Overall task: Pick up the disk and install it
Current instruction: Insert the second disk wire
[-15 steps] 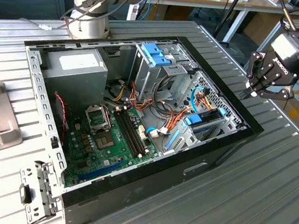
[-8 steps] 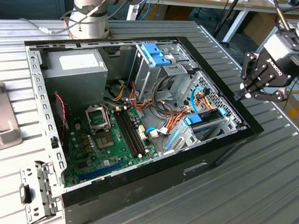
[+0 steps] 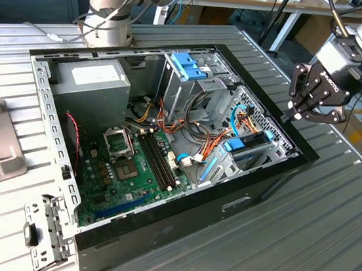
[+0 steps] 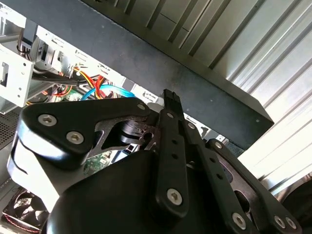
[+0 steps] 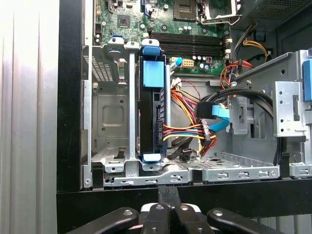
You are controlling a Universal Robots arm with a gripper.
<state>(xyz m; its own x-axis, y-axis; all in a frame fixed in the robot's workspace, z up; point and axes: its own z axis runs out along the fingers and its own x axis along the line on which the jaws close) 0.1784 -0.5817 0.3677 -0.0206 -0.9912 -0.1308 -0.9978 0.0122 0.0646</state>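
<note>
The disk (image 5: 152,117), blue-railed, stands on edge in its bay; the tool (image 5: 168,192) is pressed together, empty.

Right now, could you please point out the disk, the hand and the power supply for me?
disk (image 5: 151,73): first wrist view, on its blue rail.
hand (image 3: 294,114): exterior view, at its shut fingertips.
power supply (image 3: 90,76): exterior view, on its white label.

A green circuit-patterned rectangular motherboard (image 3: 136,169) lies in a black-rimmed grey metal computer case (image 3: 239,202) on a pale grey ribbed metal table (image 3: 298,256), beside orange-yellow-red wire bundles (image 5: 187,131).
</note>
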